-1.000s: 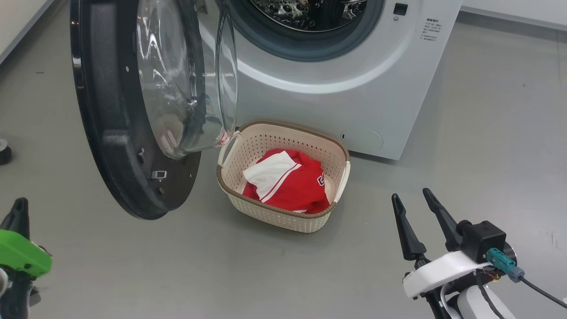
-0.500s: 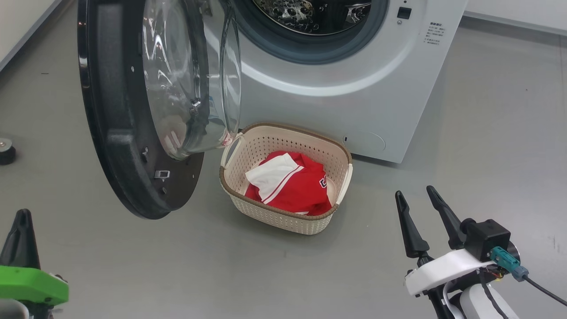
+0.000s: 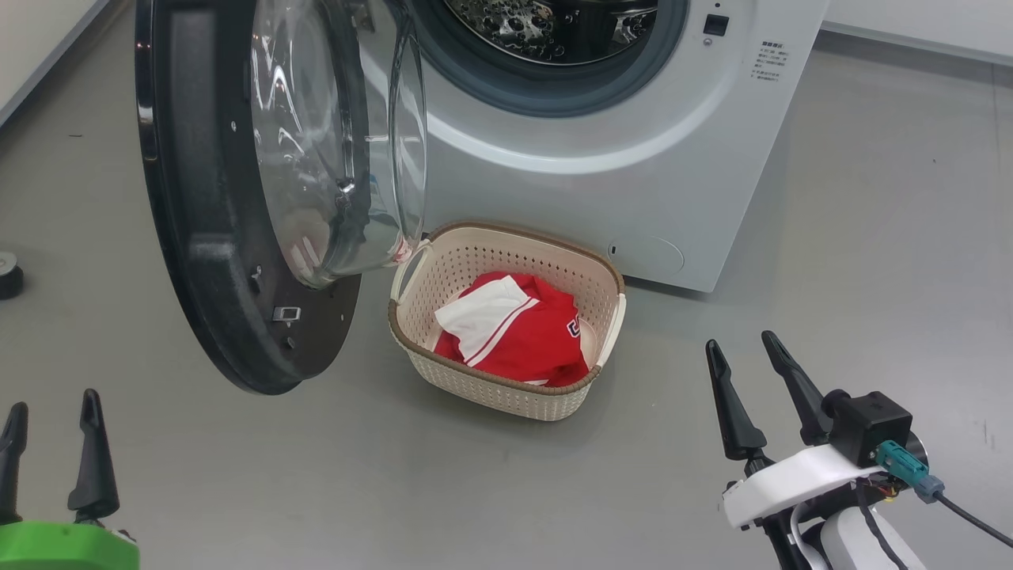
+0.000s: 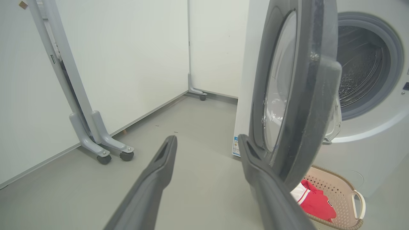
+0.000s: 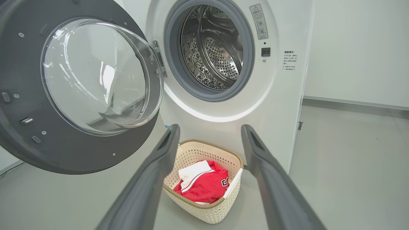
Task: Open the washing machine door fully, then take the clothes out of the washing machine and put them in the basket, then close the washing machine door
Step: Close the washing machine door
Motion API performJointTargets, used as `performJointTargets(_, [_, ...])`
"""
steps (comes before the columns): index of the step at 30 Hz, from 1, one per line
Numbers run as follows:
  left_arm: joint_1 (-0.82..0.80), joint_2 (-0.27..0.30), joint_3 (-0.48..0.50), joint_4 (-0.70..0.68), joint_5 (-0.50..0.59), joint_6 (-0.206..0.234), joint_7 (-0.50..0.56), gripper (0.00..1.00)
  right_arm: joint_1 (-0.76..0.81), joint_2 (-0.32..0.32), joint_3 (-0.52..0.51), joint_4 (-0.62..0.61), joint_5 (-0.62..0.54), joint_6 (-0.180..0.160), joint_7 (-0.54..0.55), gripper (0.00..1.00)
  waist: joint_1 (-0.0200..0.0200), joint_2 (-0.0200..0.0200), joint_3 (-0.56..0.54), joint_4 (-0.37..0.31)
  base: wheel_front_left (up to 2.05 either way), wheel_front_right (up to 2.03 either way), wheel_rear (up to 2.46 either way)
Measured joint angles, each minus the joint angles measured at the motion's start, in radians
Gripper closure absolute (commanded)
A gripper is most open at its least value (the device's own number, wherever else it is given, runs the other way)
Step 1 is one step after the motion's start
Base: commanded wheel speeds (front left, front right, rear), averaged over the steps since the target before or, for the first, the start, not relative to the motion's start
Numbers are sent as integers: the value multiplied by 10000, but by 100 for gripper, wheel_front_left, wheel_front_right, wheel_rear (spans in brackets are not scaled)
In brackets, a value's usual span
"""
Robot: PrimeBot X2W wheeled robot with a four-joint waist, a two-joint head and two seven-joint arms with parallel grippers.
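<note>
Your left end effector (image 3: 51, 455), shut a moment ago, now gapes empty (right end effector (image 3: 740, 348) still open and empty). The clothes (image 3: 518, 328) lie in the basket (image 3: 506, 388) near the washing machine (image 3: 633, 158), so probably only the door (image 3: 198, 237), left, needs closing.

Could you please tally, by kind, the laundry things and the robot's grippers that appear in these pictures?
Washing machine: 1
Washing machine door: 1
Basket: 1
Heap of clothes: 1
Grippers: 2 (left gripper, right gripper)
Total: 6
</note>
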Motion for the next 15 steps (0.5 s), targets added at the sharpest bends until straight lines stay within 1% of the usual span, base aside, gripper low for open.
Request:
performJointTargets(5, [24, -2, -188, 121, 82, 0, -364, 0, 1, 31, -2, 0, 0, 0, 0, 0, 0, 0, 1, -22, 0, 0, 0])
performJointTargets(15, [28, -2, -370, 362, 82, -42, -545, 0, 1, 35, -33, 0, 0, 0, 0, 0, 0, 0, -14, -32, 0, 0, 0])
